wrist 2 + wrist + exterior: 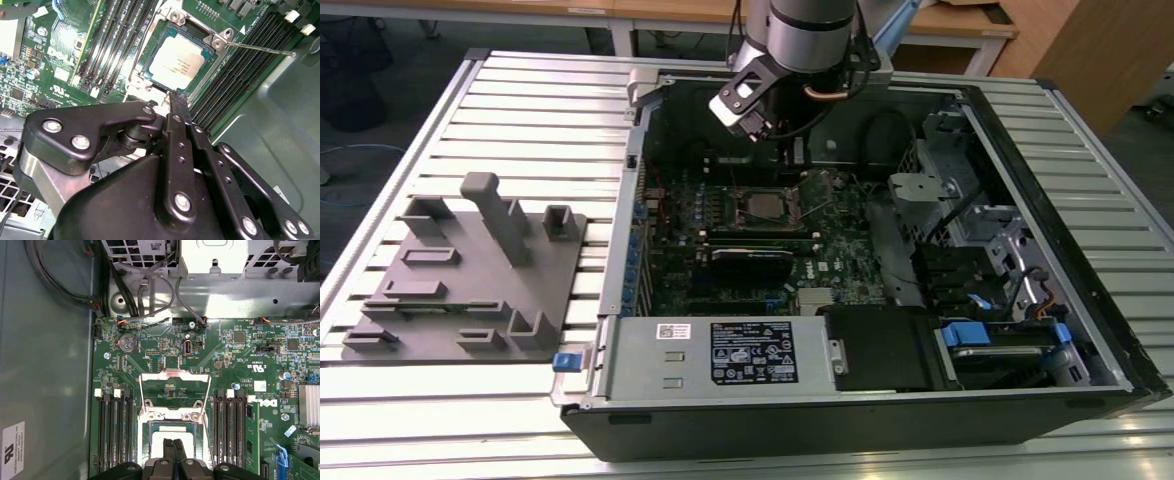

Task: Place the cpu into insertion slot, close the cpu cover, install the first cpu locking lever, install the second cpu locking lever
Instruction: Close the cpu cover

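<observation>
The cpu [177,62] lies flat in the insertion slot [209,80], its dull grey top showing; in the first wrist view the cpu [172,432] is partly behind my fingertips. The cpu cover [175,390] is swung back open, with green board visible through its window. One thin locking lever [260,48] sticks out sideways, unlatched. My gripper [173,445] hovers just above the chip's near edge, shut with nothing between the fingers [179,102]. In the exterior view the insertion slot [761,205] sits mid-board below the arm [807,30].
Long black memory slots [116,435] flank the socket on both sides. Cables [145,290] and a metal drive cage [947,190] border the board. A power supply [720,350] sits at the case front. A grey fixture [467,280] stands on the table at the exterior view's left.
</observation>
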`<state>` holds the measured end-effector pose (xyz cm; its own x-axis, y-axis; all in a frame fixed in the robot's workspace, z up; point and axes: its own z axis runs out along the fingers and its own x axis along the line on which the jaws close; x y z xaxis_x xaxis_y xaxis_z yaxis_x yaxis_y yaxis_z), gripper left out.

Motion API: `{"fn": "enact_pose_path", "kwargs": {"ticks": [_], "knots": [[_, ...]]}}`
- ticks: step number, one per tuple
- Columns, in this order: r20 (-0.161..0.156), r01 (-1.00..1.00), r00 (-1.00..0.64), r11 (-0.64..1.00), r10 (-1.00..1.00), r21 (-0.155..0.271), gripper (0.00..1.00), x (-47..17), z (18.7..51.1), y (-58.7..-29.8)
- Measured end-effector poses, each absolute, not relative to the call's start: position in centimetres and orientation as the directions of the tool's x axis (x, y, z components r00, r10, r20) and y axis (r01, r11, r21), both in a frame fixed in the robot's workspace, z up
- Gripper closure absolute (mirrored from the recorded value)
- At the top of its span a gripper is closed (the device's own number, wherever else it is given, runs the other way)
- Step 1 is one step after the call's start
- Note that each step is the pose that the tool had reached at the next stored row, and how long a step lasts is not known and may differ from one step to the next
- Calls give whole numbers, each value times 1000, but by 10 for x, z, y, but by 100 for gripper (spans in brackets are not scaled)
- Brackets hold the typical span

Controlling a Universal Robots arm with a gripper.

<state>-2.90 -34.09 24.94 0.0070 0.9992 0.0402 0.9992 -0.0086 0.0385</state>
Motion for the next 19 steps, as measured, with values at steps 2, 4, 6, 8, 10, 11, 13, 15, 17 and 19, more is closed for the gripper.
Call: {"fn": "enact_pose_path", "kwargs": {"ticks": [2,4,6,8,10,11,13,15,17,19], "knots": [[40,999,7,-9,999,38,89,-29,249,-341],[40,999,7,-9,999,38,89,-29,248,-341],[40,999,7,-8,999,39,89,-29,248,-341],[40,999,7,-9,999,39,89,-27,248,-341],[40,999,7,-9,999,39,89,-23,247,-341],[40,999,7,-9,999,39,89,-21,247,-341],[40,999,7,-8,999,38,89,-18,247,-341],[40,999,7,-9,999,38,89,-15,247,-341],[40,999,7,-9,999,38,89,-14,247,-341],[40,999,7,-9,999,38,89,-14,247,-341]]}}
